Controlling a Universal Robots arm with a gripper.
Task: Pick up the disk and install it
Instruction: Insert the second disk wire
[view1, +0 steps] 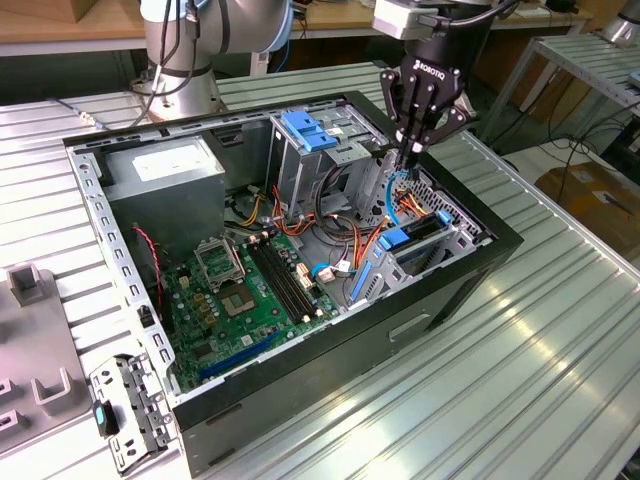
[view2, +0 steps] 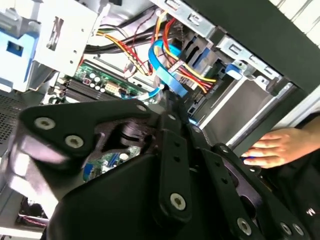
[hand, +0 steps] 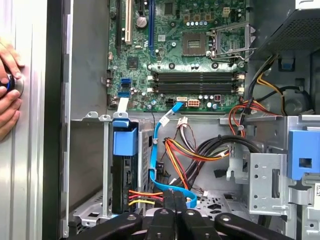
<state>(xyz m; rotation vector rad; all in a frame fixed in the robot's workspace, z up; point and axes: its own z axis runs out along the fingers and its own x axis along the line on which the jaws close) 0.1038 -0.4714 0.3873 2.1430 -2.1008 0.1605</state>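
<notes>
The disk (view1: 408, 238) stands on edge in the drive bay at the case's corner nearest the exterior view's right, its blue rail facing up. In the first wrist view the disk (hand: 124, 180) is a dark slab under a blue tab (hand: 125, 141), with red and yellow power wires at its end. My gripper (view1: 411, 152) hangs just above the bay, beside the disk, with its fingers shut and a blue flat cable between them. In the first wrist view the gripper (hand: 174, 204) holds the blue flat cable (hand: 156, 150). The same gripper (view2: 167, 102) holds that cable in the second wrist view.
The open black case (view1: 470, 280) lies on a ribbed metal table. Inside are a green motherboard (view1: 250, 290), a grey power supply box (view1: 170, 175) and a metal cage with a blue handle (view1: 305, 130). A person's hand (hand: 7, 85) rests outside the case wall.
</notes>
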